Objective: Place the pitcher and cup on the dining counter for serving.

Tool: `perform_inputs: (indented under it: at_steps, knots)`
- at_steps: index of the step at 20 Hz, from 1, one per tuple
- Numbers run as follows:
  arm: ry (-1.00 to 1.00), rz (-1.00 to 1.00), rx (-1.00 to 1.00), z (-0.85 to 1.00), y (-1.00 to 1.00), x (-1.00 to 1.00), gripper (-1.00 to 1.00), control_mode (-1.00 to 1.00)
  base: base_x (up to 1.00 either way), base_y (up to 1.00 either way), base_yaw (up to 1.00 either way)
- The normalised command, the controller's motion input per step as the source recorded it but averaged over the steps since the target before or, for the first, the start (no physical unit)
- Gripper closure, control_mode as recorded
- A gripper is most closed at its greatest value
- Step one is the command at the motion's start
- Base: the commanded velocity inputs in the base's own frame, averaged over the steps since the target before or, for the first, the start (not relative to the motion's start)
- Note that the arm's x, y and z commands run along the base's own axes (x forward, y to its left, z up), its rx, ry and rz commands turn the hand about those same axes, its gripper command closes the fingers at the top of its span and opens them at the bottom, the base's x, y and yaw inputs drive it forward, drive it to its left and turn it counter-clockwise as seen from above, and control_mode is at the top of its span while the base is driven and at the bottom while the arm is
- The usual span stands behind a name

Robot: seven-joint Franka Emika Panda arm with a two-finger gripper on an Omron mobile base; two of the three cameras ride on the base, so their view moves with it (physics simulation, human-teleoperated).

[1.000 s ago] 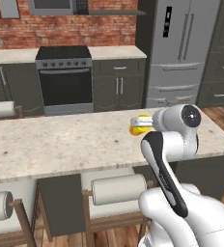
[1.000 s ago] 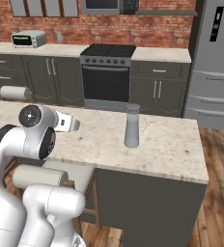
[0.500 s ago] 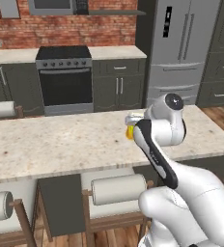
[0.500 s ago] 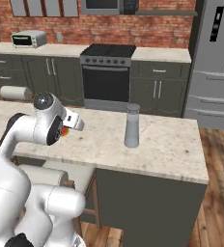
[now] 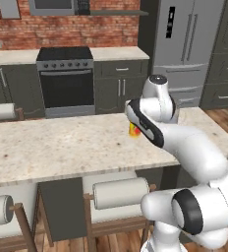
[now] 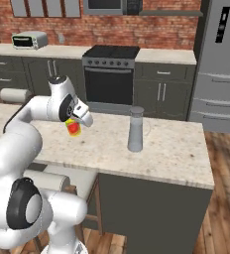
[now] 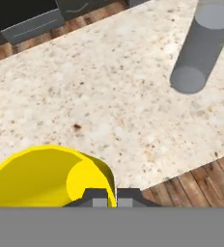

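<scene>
Here the gripper (image 6: 75, 122) is clamped on the rim of the cup (image 6: 73, 127), a small yellow tumbler with red-orange marks, held in the air above the dining counter (image 6: 176, 154). From the hand camera the cup (image 7: 49, 176) shows as a smooth, hollow yellow cylinder, its wall pinched between the dark fingertips (image 7: 98, 198). The counter's top is beige speckled stone with a straight edge over a dark grey base. The pitcher (image 6: 135, 129), a plain light-grey cylinder with a round lid, stands upright on that top, well apart from the cup. Compared with a second ago, the arm has swung the cup inward over the stone, closer to the pitcher.
</scene>
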Motion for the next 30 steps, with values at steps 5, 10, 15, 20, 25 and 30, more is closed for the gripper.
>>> perform_inputs:
  at_steps: [5,10,15,20,25,30]
  knots:
    - [0.14,-0.12,0.08,-0.38,-0.19,0.37,1.00,-1.00,0.00,0.00,0.00]
    - [0.12,-0.17,0.01,-0.56,-0.15,0.65,1.00,-1.00,0.00,0.00,0.00]
    - [0.04,-0.16,0.00,-0.49,-0.09,0.60,1.00,-1.00,0.00,0.00,0.00]
    - [0.00,-0.12,0.00,-0.42,-0.07,0.38,1.00,-1.00,0.00,0.00,0.00]
    - [0.00,-0.08,0.00,-0.59,-0.03,0.07,1.00,-1.00,0.00,0.00,0.00]
    - [0.00,-0.06,0.00,-0.56,0.00,0.06,1.00,-1.00,0.00,0.00,0.00]
